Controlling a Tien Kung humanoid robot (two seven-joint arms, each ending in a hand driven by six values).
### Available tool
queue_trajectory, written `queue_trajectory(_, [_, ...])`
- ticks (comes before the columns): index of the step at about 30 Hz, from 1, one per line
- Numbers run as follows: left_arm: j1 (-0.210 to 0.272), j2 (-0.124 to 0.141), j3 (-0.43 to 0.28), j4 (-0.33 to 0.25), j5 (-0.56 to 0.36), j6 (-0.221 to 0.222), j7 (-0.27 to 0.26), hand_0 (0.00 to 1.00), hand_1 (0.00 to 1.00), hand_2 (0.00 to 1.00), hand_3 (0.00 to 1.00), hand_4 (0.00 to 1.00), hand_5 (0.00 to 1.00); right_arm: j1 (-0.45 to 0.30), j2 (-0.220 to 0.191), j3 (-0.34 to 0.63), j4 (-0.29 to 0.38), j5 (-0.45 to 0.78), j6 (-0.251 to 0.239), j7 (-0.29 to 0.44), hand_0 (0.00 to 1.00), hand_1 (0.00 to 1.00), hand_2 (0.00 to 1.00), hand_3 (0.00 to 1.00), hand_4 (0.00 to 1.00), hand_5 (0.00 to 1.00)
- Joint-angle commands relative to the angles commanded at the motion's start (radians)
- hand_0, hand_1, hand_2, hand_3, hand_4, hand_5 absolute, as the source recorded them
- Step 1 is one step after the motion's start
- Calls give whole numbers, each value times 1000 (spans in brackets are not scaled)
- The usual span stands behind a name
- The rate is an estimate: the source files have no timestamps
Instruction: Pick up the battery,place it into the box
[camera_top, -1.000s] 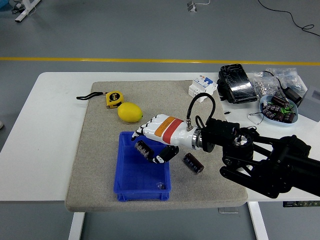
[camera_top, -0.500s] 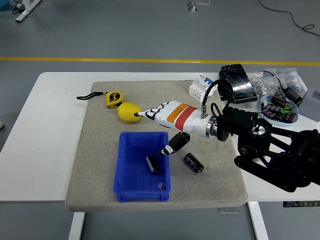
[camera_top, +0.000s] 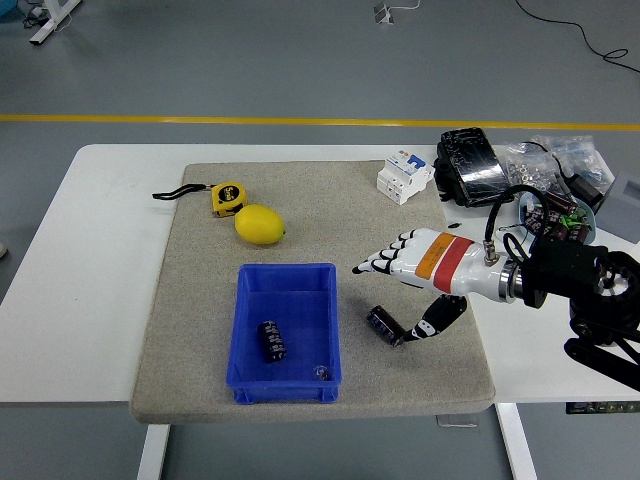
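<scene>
Lower centre of the frame: blue box (camera_top: 243, 330), shallow moulded plastic tray with straight walls and a rolled rim, standing on a grey felt-like mat (camera_top: 200, 300) that covers the middle of the white bench (camera_top: 95, 260). One battery (camera_top: 271, 340) lies on its side inside the box, left of the box's middle.

Just right of the box, on the mat: second battery (camera_top: 384, 326), a short dark cylinder with a glossy sleeve and a paler end cap, lying on its side at a slant, clear of the box wall. Judged rigid and fairly dense for its bulk; the smooth sleeve looks slippery and the round body would roll if nudged. Best taken across the barrel at mid-length, thumb opposite the other fingers, not by the ends.

Right centre: right hand (camera_top: 415, 270), white shell with orange and red bands at the wrist, black joints. Fingers (camera_top: 372, 264) stretched out flat toward the left above the battery, holding nothing; the thumb hangs down just right of the battery, contact not clear.

Upper left of the mat: yellow tape measure (camera_top: 228, 197) with black strap; beside it a lemon (camera_top: 260, 224), matte and oval.

Upper right: white circuit breaker (camera_top: 404, 175), black pouch (camera_top: 472, 168), clear bags of small parts (camera_top: 545, 165), bowl (camera_top: 590, 212) of further batteries.

Left hand: not visible.
</scene>
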Motion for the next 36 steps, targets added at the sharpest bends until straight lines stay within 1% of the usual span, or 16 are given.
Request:
queue_trajectory(2, [0,-1,-3,0,6,-1,2,593,539,632,580,638,590,-2,8,-11,-25,2,-9,8,718,727,863,909,998,436])
queue_trajectory(4, [-1,-2,-4,-1,7,-2,3,593,539,632,580,638,590,-1,22,-31,-74,5,-22,21,718,727,863,909,998,436])
queue_trajectory(5, [-1,-2,-5,-1,7,-2,3,596,544,632,581,638,588,-1,26,-38,-95,1,-23,23,696,715,863,913,990,425])
queue_trajectory(7, [-2,-3,-4,-1,5,-1,2,596,544,632,581,638,588,1,34,-53,-131,0,-25,30,696,715,863,913,990,425])
queue_trajectory(10, [-5,-3,-3,-2,5,-2,1,596,544,632,581,638,588,9,41,-81,-167,10,-34,43,696,715,863,913,990,425])
queue_trajectory(11, [-7,-3,-2,-2,5,-2,1,599,545,633,582,637,588,12,45,-91,-182,21,-39,52,677,702,859,914,968,418])
queue_trajectory(12, [-9,-3,0,-2,4,-2,1,599,545,633,582,637,588,12,49,-96,-192,26,-43,57,677,702,859,914,968,418])
queue_trajectory(16, [-14,-4,5,-4,1,-4,-1,599,545,633,582,637,588,14,60,-105,-211,42,-49,62,677,702,859,914,968,418])
queue_trajectory(23, [-15,-6,0,-6,18,-11,5,599,563,638,582,636,593,16,90,-105,-218,65,-52,58,659,693,854,911,959,413])
queue_trajectory(28, [-16,-8,4,-7,11,-11,3,599,563,638,582,636,593,14,104,-115,-228,74,-47,53,659,693,854,911,959,413])
queue_trajectory(29, [-16,-8,3,-7,13,-12,3,600,566,641,583,637,593,13,108,-118,-232,75,-47,53,657,692,853,909,946,400])
queue_trajectory(34, [-15,-10,5,-6,8,-10,1,600,566,641,583,637,593,9,124,-127,-265,76,-43,55,657,692,853,909,946,400])
queue_trajectory(35, [-15,-10,5,-6,7,-10,0,600,570,642,585,636,595,9,126,-129,-271,79,-42,55,656,690,848,903,923,383])
queue_trajectory(36, [-15,-10,5,-6,7,-11,0,600,570,642,585,636,595,9,128,-129,-276,80,-42,55,656,690,848,903,923,383])
